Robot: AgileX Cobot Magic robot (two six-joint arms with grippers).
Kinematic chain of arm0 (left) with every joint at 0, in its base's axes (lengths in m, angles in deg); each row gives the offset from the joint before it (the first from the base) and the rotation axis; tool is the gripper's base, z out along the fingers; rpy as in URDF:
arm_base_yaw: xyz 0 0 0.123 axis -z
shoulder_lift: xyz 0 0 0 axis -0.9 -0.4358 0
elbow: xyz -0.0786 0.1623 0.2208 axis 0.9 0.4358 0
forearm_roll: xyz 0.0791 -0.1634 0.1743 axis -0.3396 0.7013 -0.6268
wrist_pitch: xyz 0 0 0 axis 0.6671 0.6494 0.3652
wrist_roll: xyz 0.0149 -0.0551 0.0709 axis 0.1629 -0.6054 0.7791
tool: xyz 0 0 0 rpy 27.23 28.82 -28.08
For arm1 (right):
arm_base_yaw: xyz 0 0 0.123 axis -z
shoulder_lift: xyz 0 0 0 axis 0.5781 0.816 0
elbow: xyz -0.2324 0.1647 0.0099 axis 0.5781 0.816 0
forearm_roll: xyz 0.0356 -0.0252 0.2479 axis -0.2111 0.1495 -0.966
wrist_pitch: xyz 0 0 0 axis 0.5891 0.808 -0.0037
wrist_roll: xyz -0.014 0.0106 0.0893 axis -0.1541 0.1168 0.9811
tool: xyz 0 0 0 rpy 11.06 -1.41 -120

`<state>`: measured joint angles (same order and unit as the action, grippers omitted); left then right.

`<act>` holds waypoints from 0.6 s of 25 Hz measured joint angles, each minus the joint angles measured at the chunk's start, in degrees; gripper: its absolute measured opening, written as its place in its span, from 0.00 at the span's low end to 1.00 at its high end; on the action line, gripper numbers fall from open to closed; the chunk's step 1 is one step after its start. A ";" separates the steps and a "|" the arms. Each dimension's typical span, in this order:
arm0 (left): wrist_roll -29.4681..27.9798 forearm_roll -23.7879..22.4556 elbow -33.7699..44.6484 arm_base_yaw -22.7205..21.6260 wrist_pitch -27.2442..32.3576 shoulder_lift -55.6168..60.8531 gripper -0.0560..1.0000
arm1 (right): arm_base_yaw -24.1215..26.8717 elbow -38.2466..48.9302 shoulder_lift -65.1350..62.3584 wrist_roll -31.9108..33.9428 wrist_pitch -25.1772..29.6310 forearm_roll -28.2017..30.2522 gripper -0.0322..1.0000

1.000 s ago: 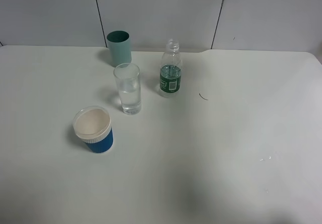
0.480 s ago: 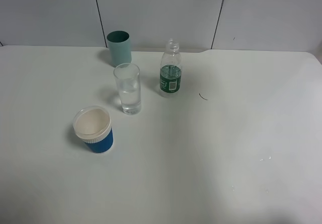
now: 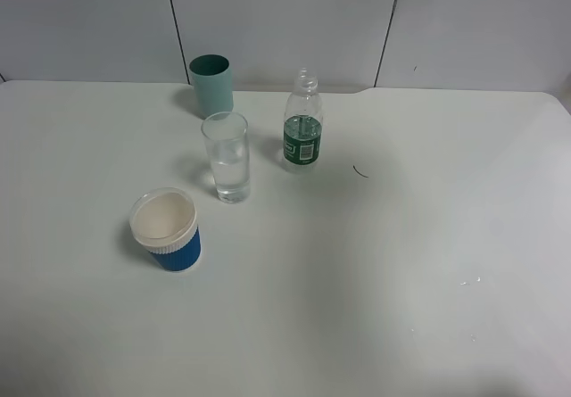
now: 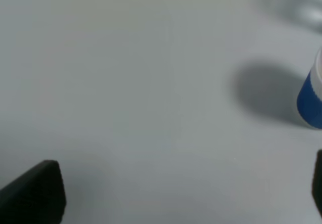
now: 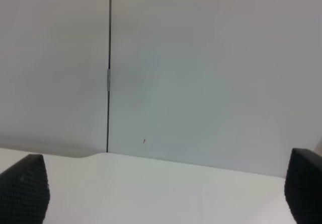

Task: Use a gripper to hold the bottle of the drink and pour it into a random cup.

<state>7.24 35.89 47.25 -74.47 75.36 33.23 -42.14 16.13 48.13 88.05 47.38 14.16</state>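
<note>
You have a bare scene from above now: the dark arm part that showed at the upper right edge of the high view a second ago is gone, and neither arm reaches into that view. The things themselves have not shifted.

The bottle of the drink (image 3: 302, 122) stands upright and uncapped near the back of the worktop (image 3: 401, 263), untouched. The cup (image 3: 227, 157), the tall clear glass, stands just beside it toward the left arm's side and a little nearer you, with what looks like some clear liquid already in it. A teal cup (image 3: 211, 85) stands behind the glass, and a blue ribbed cup (image 3: 166, 229) sits well apart at the front left.

On the right gripper (image 5: 161, 189) you see both fingers (image 5: 24, 191) spread to the frame's edges, wide open with nothing between them, looking at the back wall (image 5: 201, 68) over the worktop's far edge. On the left gripper (image 4: 176, 194), one dark finger shows in a corner and a sliver of the other at the opposite edge, so it stands open and empty too, well above the worktop, with the blue ribbed cup at the right edge of its view.

Judging by this, nothing is held, so either the pour is finished or you must bring a gripper back to the bottle.
</note>
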 joint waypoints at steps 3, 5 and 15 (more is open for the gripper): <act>0.00 0.00 0.00 0.00 0.00 0.00 0.99 | 0.00 3.02 -4.39 0.00 0.00 -0.66 0.93; 0.00 0.00 0.00 0.00 0.00 0.00 0.99 | 0.00 5.15 -7.60 0.00 0.00 -1.48 0.93; 0.00 0.00 0.00 0.00 0.00 0.00 0.99 | 0.00 9.96 -18.94 0.00 11.58 -3.42 0.93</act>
<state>7.24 35.89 47.25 -74.47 75.36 33.23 -42.14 26.08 29.20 88.05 58.97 10.74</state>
